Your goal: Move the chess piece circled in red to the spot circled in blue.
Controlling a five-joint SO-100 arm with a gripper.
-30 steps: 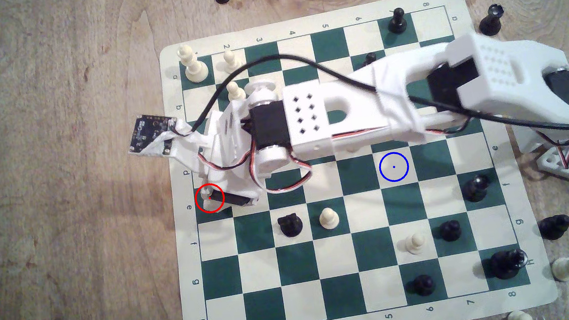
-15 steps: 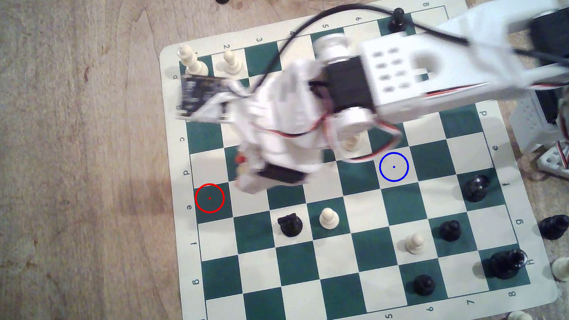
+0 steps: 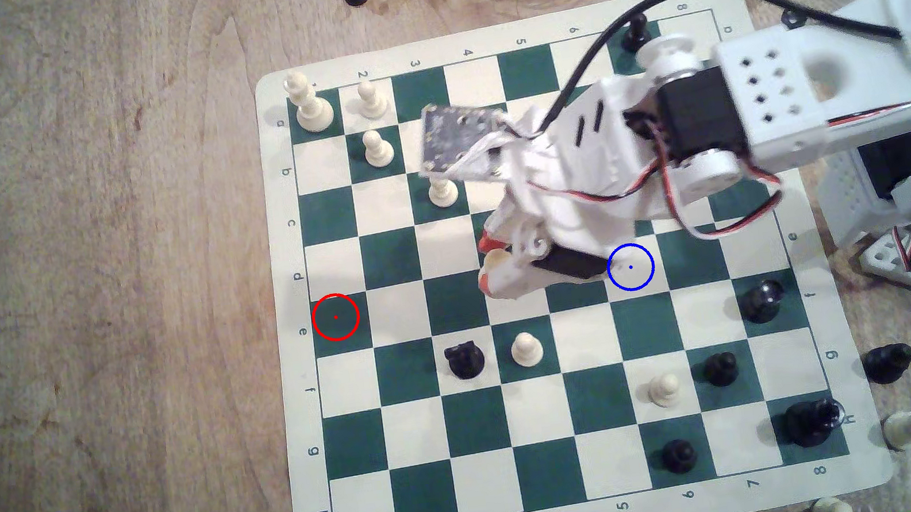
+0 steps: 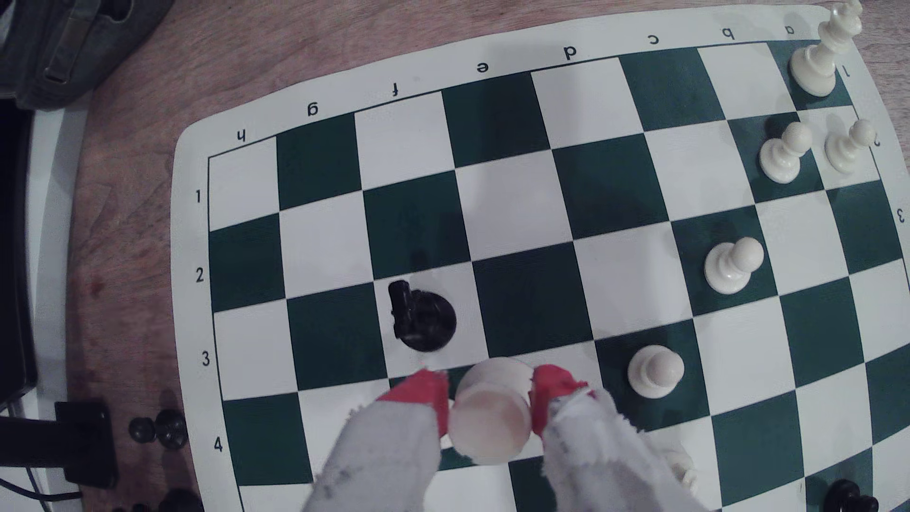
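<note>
Wooden tabletop (image 3: 84, 289) is covered by a green-and-cream chessboard (image 4: 492, 123) lettered a–h, numbered 1–8. Wrist view: the stout cream-white plastic chess piece (image 4: 490, 413) is pinched between the red-tipped gripper (image 4: 490, 394), above the board. Exterior view: the blue-ringed cream square (image 3: 639, 275) lies just beside the gripper (image 3: 494, 272); the red-ringed green square (image 3: 335, 317) is vacant.

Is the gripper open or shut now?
Shut on the cream piece: in the wrist view the gripper's red fingertips press both its sides, above the board.

The cream piece (image 3: 494, 258) is no longer seen in the red ring (image 3: 335, 317) at the exterior view's left; it is carried, clamped in the end effector (image 3: 487, 264), near the frame's centre, just left of the blue-ringed square (image 3: 631, 267).
</note>
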